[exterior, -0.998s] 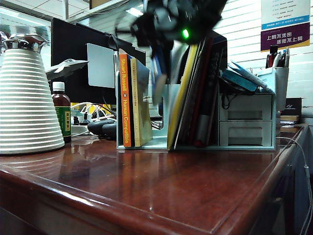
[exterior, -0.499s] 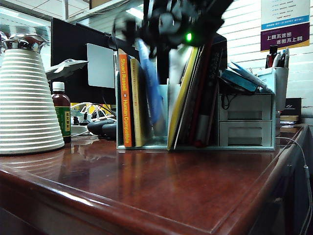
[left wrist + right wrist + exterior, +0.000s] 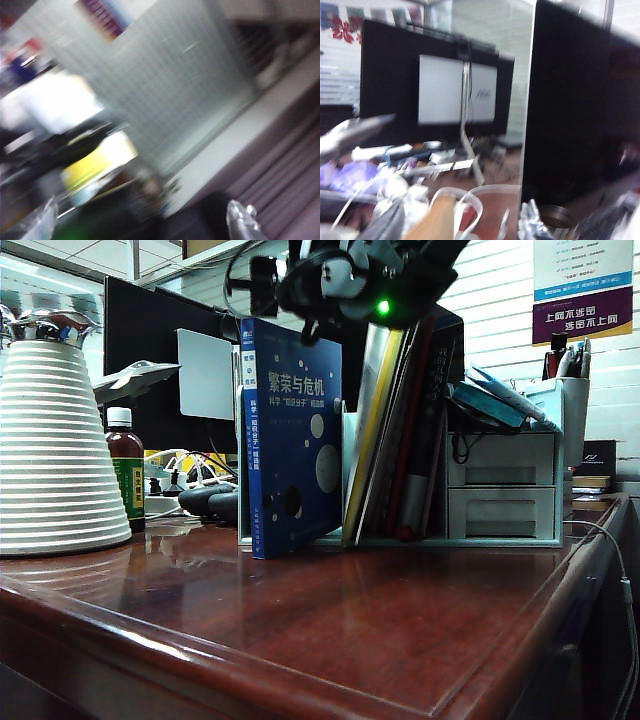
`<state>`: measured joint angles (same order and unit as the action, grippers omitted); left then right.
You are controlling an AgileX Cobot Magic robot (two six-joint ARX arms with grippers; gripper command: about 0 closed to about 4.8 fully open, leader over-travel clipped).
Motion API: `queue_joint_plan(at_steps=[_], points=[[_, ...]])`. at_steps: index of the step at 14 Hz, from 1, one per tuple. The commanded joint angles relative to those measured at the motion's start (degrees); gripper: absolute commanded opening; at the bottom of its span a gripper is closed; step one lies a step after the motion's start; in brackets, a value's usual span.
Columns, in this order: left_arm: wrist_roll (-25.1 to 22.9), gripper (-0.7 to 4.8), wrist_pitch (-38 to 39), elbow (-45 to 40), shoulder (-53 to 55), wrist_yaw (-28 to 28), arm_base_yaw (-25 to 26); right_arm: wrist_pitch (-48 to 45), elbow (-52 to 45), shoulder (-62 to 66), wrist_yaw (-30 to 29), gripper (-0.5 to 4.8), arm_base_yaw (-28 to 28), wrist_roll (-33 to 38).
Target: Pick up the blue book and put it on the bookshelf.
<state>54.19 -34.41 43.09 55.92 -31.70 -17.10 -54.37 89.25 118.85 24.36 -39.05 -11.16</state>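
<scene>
Placement step all but finished, release under way. Thin bright-blue paperback book with white circles and white Chinese lettering [image 3: 293, 440] standing upright in the left end compartment of the pale mint-teal plastic book rack [image 3: 348, 480], cover turned toward the near edge of the glossy reddish-brown wooden desk [image 3: 330, 630], spine at the left, lower corner seemingly past the rack's front lip. Hovering just above the book's top edge: right gripper [image 3: 335, 285], a black claw with a green light. From the exterior view, no finger seen clamping the cover; in the right wrist view the finger [image 3: 532, 227] tips look spread, nothing between them, though blur forbids certainty, so probably released. Left gripper [image 3: 142, 225] well away from the rack, fingers spread wide at the two sides of its own blurred view, empty.

To the left on the desk: ribbed white conical jug [image 3: 55, 440], small brown bottle with white cap [image 3: 126, 468]. Right of the rack: pale two-drawer unit [image 3: 503, 485].

Next, by judgement: straight upward retreat of the right claw, clear of the top edge and of the leaning books to the right [image 3: 395, 430]. Perhaps a light push farther in, if the book sits proud. Risk: brushing the cover and tipping it forward.
</scene>
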Motion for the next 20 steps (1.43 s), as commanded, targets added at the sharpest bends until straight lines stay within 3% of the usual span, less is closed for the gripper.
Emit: queue_joint_plan(at_steps=[1,3,4,5,6,7,8,9,11,12,14,17,20], points=[[-8.8,4.79,11.7,0.3,-0.2,0.0,-0.1,-4.5,0.3,-6.0,-0.3,2.45,-0.1,-4.1],[-18.5,4.79,20.7,0.3,-0.2,2.6,-0.1,-4.4,0.3,-11.1,-2.4,1.49,-0.1,-4.1],[-23.6,4.79,25.0,0.3,-0.2,5.2,-0.1,-4.2,0.3,-14.1,-3.5,0.14,-0.1,-4.6],[-27.9,4.79,28.2,0.3,0.0,8.0,-0.1,-2.8,0.3,-17.2,-4.2,-0.02,-0.2,-6.3],[-30.8,4.79,29.2,0.3,0.9,9.5,-0.1,0.5,0.3,-20.6,-5.8,-0.02,-0.2,-6.9],[-31.9,4.22,28.4,0.3,2.1,9.7,-0.4,6.3,0.3,-24.4,-7.5,-0.02,-0.2,-6.8],[-32.0,3.98,26.2,0.3,4.1,10.1,-2.2,12.8,0.3,-28.1,-8.0,-0.02,-0.2,-6.8],[-32.0,3.98,23.9,0.3,6.3,10.9,-4.8,19.4,0.3,-31.6,-8.1,-0.02,-0.2,-6.8],[-38.6,3.98,21.1,0.3,11.0,16.8,-11.2,29.2,0.3,-37.3,-10.4,-0.02,-0.1,-6.9],[-42.1,3.98,20.4,0.3,13.0,22.1,-14.0,31.3,0.3,-39.4,-10.4,-0.02,0.0,-6.8],[-44.7,3.98,18.6,0.3,16.7,31.7,-16.9,33.1,0.3,-42.5,-10.4,-0.02,-0.2,-6.4],[-44.8,3.98,8.6,0.3,23.1,34.5,-17.1,35.3,0.3,-45.4,-11.6,-0.02,-0.7,-6.4],[-46.9,3.97,4.2,0.3,27.7,37.1,-17.1,37.7,0.3,-47.1,-11.6,-0.02,-0.9,-6.4]])
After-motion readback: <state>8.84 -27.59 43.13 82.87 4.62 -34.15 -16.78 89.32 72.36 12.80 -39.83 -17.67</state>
